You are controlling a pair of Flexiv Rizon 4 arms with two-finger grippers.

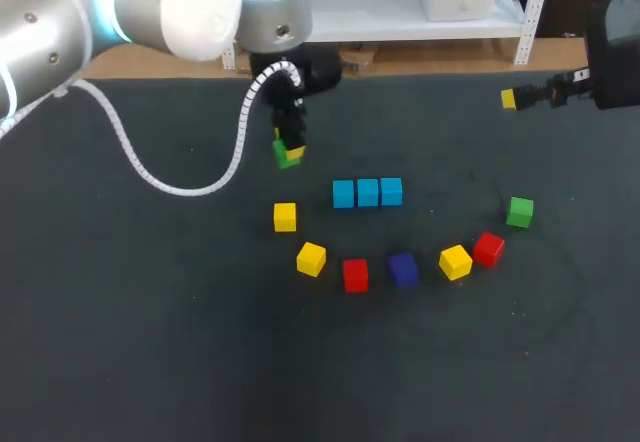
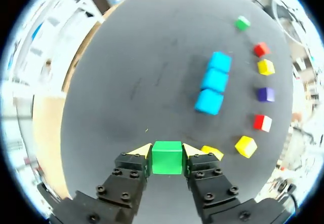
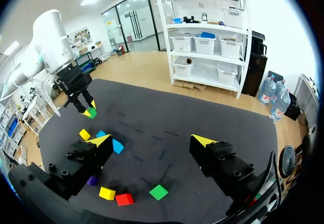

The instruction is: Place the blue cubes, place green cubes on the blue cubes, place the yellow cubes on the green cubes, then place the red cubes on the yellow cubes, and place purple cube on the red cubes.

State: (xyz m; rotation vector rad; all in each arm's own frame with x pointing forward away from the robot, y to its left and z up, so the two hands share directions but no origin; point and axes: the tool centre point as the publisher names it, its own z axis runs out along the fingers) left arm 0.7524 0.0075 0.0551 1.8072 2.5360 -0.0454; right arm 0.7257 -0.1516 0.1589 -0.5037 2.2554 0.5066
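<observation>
1. The left pincer (image 2: 167, 152) is closed on a green cube (image 2: 167, 159). One yellow tip presses flat against each of two opposite sides, and the cube's top face shows between them.
2. The cube looks small, hard and light, with smooth flat faces. Two opposite faces, taken near their middle, are probably the best hold. A gentle squeeze should be enough, while a grip near an edge or corner could let it twist or slip.
3. Ahead of the pincer, on the dark tabletop (image 1: 150, 312), lies the blue row (image 2: 212, 82) of three touching cubes. The held cube is near the row but not over it.
4. Past the row, loose cubes form an arc, most apart from the next: yellow cubes (image 1: 311, 259), red cubes (image 1: 355, 275), a purple cube (image 1: 403, 269) and a second green cube (image 1: 519, 212).
5. Farthest off, the right pincer (image 3: 152, 140) is spread wide and empty, well apart from every cube.
</observation>
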